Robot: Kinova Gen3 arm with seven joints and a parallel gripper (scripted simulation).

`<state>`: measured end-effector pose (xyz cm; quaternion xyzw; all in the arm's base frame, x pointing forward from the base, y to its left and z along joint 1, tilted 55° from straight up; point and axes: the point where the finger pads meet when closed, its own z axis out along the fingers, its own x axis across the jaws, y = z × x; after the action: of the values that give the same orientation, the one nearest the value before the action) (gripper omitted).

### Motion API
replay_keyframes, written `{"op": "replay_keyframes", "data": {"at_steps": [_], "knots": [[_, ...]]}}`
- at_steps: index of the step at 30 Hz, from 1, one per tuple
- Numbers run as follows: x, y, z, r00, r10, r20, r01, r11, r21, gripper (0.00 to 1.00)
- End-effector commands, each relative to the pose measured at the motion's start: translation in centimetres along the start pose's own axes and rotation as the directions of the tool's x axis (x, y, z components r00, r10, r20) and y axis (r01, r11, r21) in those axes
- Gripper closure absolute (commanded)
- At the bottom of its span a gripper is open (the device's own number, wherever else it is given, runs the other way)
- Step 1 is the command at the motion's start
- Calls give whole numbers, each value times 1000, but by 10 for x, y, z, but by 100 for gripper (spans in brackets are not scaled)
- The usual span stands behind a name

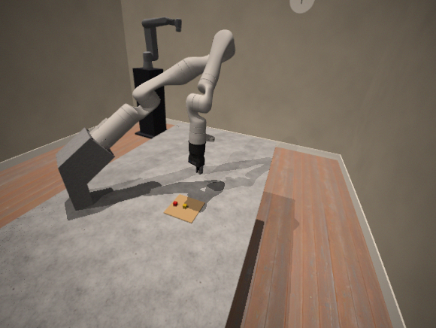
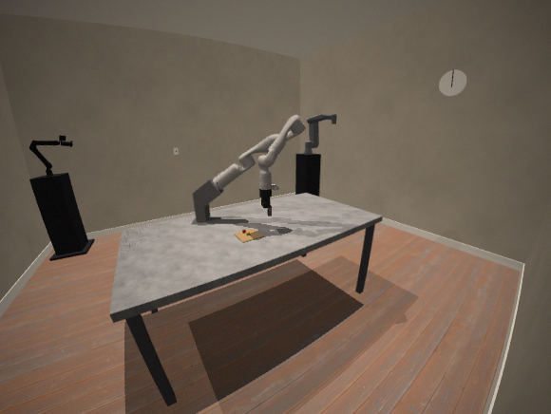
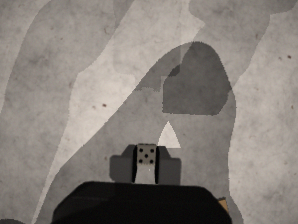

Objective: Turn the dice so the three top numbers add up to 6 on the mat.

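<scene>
My gripper (image 3: 146,158) is shut on a white die (image 3: 146,155); the face toward the wrist camera shows five pips. I hold it well above the grey table, behind the mat; the gripper also shows in the top view (image 1: 198,169) and in the exterior view (image 2: 269,210). The tan mat (image 1: 185,209) lies flat on the table. A red die (image 1: 175,203) and a yellow die (image 1: 185,205) sit on it, the red one near its left edge and the yellow one near its middle. Their top numbers are too small to read. The mat also shows in the exterior view (image 2: 249,235).
The arm's grey base block (image 1: 80,169) stands on the table to the left of the mat. The table's right edge (image 1: 248,263) drops to the wooden floor. A black camera stand (image 1: 150,101) stands behind the table.
</scene>
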<state>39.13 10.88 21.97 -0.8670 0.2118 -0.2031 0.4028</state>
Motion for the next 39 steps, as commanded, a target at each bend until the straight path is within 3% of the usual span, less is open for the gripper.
{"op": "replay_keyframes", "data": {"at_steps": [1, 11, 16, 28, 30, 39], "knots": [[-2, -1, 0, 997, -71, -5, 71, 997, 3, 66], [-10, -1, 0, 918, -397, -6, 397, 918, 2, 66], [-13, -1, 0, 874, -485, -7, 485, 874, 1, 66], [-21, 2, 0, 631, -776, -8, 776, 631, -1, 66], [-21, 2, 0, 631, -776, -8, 776, 631, -1, 66], [-25, 6, 0, 399, -917, -8, 917, 399, -3, 66]]}}
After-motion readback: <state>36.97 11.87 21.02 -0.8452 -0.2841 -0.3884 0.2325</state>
